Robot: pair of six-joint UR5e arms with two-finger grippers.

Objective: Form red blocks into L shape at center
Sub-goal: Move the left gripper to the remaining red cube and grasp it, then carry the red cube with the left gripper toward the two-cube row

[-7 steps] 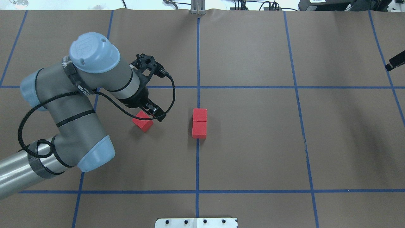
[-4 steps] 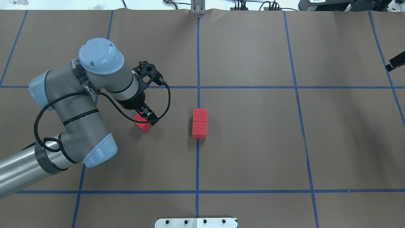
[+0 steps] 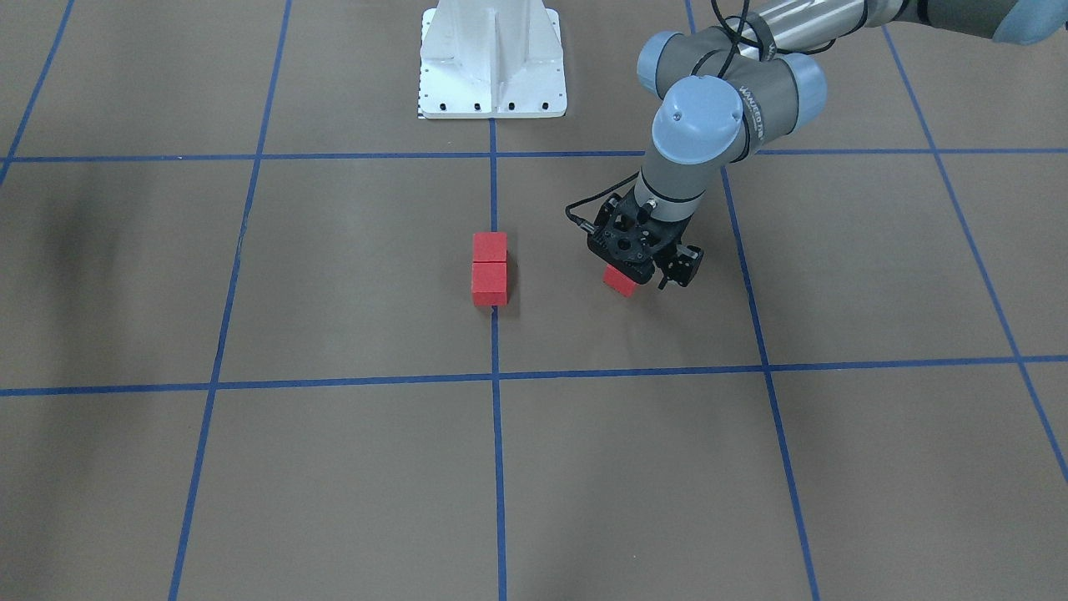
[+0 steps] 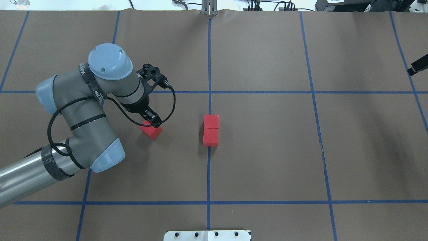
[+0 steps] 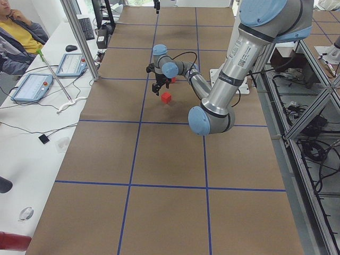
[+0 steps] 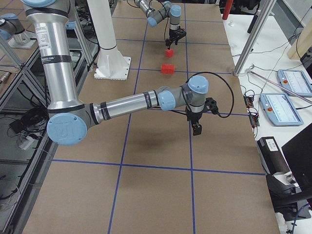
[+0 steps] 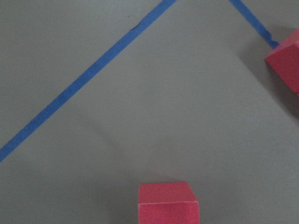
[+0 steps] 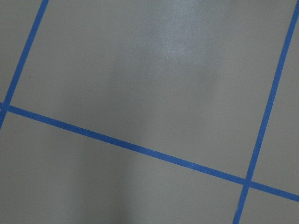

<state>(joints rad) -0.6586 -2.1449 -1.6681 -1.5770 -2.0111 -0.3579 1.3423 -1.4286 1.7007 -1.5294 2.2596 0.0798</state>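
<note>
Overhead: L tool (image 4: 152, 121) spread over block (image 4: 151, 131)

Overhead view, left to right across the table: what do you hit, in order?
left arm → lone red block → two touching red blocks on the centre tape line → right gripper, only its black tip, at the edge. Left gripper overlaps the lone block, so not ranked.

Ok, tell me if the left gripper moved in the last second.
Yes. Overhead, the left gripper shifted left, farther from the central blue tape line; the loose red block stayed put.
</note>
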